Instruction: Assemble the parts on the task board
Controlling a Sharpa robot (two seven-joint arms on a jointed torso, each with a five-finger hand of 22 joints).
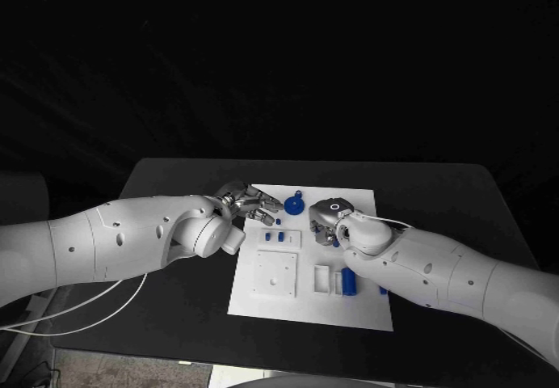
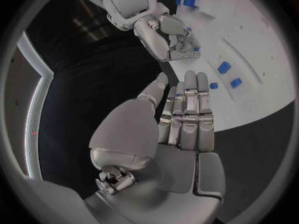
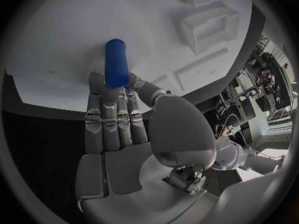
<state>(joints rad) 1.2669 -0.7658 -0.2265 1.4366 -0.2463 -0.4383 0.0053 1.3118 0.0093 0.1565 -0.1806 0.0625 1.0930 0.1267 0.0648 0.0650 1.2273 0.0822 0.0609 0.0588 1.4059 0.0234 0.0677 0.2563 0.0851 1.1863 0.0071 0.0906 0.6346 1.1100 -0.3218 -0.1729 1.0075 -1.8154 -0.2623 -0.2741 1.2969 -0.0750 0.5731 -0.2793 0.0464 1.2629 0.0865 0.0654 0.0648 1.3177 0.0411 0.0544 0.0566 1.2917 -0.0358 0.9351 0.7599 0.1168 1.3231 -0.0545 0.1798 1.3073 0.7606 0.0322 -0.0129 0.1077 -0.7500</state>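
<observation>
The right hand [image 3: 115, 119] holds a blue peg [image 3: 116, 63] in its fingertips, just above the white task board [image 1: 361, 311] on the black worktop [image 1: 466, 194]. The left hand [image 2: 181, 114] is flat with its fingers straight and holds nothing. The peg sits only at the fingertips, so it could tip or slip out and roll away.
</observation>
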